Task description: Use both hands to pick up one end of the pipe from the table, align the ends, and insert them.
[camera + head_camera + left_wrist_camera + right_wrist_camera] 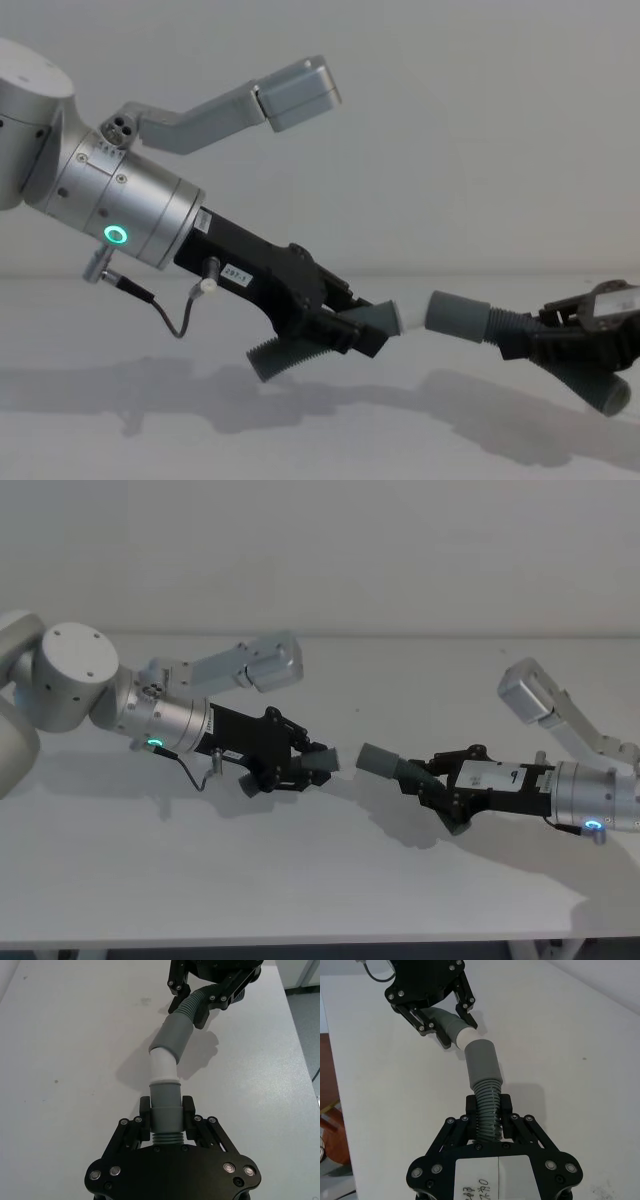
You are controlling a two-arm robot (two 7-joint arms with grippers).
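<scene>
White table below. Your left gripper clamps the white-tipped cuff; right gripper clamps the socket piece. Ends meeting, axes slightly angled.

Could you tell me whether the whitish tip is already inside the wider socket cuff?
Not yet: in the chest view the whitish tip is only at the mouth of the socket cuff.

the desk is a matt white surface, smooth, with few small marks. both pipe pieces look like matt grey plastic: the left pipe piece has a smooth cuff and a whitish tip, the right pipe piece has a ribbed middle. the left tool and the right tool are black plastic with small shiny screws; the wrists are brushed silver metal.
</scene>
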